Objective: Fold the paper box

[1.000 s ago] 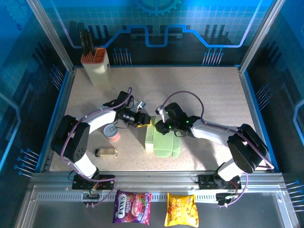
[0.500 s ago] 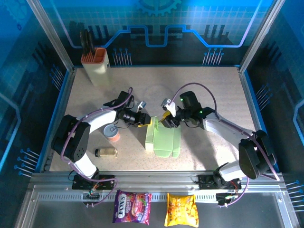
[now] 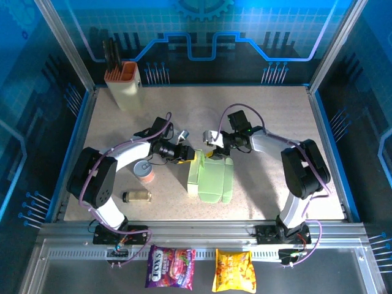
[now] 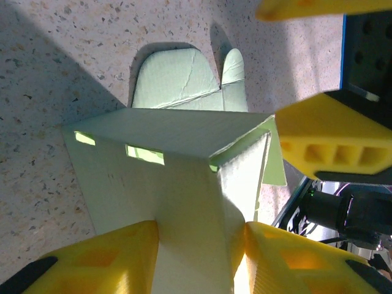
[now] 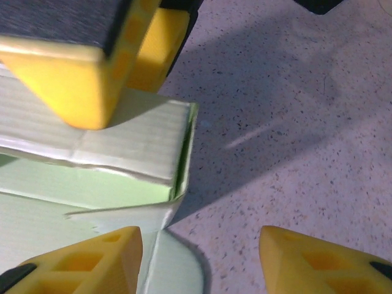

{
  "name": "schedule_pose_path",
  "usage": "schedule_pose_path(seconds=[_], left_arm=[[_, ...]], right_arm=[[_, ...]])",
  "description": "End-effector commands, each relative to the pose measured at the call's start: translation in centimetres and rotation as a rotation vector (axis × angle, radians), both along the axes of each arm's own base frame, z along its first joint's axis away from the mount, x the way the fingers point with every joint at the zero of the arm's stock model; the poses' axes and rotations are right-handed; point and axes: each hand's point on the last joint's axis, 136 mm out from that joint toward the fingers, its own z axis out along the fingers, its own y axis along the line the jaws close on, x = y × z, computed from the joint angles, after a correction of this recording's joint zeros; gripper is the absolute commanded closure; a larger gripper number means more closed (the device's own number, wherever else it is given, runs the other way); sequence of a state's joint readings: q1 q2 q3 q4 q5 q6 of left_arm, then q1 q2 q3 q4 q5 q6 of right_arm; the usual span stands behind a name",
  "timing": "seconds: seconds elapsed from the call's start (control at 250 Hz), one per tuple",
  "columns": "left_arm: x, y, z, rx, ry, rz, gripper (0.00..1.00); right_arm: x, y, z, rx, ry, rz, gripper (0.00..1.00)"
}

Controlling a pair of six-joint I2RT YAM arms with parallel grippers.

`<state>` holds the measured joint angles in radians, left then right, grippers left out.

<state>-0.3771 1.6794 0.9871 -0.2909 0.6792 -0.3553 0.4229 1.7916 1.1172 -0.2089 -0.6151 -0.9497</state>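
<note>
The pale mint-green thin-cardboard paper box [image 3: 210, 179] is found on the speckled beige table [image 3: 269, 116], just to the 6 o'clock side of its middle, between the two arms. It is judged to be partly folded. The side walls are raised into a hollow rectangular body, and in the left wrist view a creased corner and two small slots [image 4: 144, 154] are seen along one edge. The end is not closed: rounded flaps [image 4: 177, 79] lie flat on the table at 12 o'clock of the body in that view. A gap between the cardboard layers is also seen at the corner in the right wrist view.

The left gripper [image 3: 185, 154] is set at the box's 11 o'clock corner. One upright wall is pinched between its yellow fingers [image 4: 104, 257], so the box is gripped and steadied. The right gripper [image 3: 214, 142] is placed at the box's 12 o'clock edge. Its jaws are held apart with nothing clamped between them, and one finger is just beside the loose corner flap [image 5: 122, 219].

By this judgement, roughly the middle of the task is reached. The end flaps are yet to be tucked in and the open end closed.
</note>
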Motion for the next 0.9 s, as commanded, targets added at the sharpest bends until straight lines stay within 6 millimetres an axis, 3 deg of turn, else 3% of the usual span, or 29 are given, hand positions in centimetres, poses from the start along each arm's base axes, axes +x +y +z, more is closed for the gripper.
schedule_pose_path(seconds=[0.0, 0.312, 0.599, 0.895], left_arm=[[-1.1, 0.6, -2.5, 0.072, 0.049, -0.017, 0.58], [-0.9, 0.0, -1.6, 0.015, 0.025, -0.034, 0.58], [-0.4, 0.4, -0.8, -0.08, 0.007, 0.009, 0.57], [-0.2, 0.7, -0.4, -0.16, 0.006, 0.034, 0.54]], right_arm=[[-0.1, 2.0, 0.3, 0.028, -0.053, 0.108, 0.46], [-1.2, 3.8, 0.0, 0.02, -0.004, 0.197, 0.55], [-3.2, 4.5, -0.6, 0.013, 0.059, 0.247, 0.56], [-3.2, 5.5, -1.0, 0.001, 0.073, 0.233, 0.56]])
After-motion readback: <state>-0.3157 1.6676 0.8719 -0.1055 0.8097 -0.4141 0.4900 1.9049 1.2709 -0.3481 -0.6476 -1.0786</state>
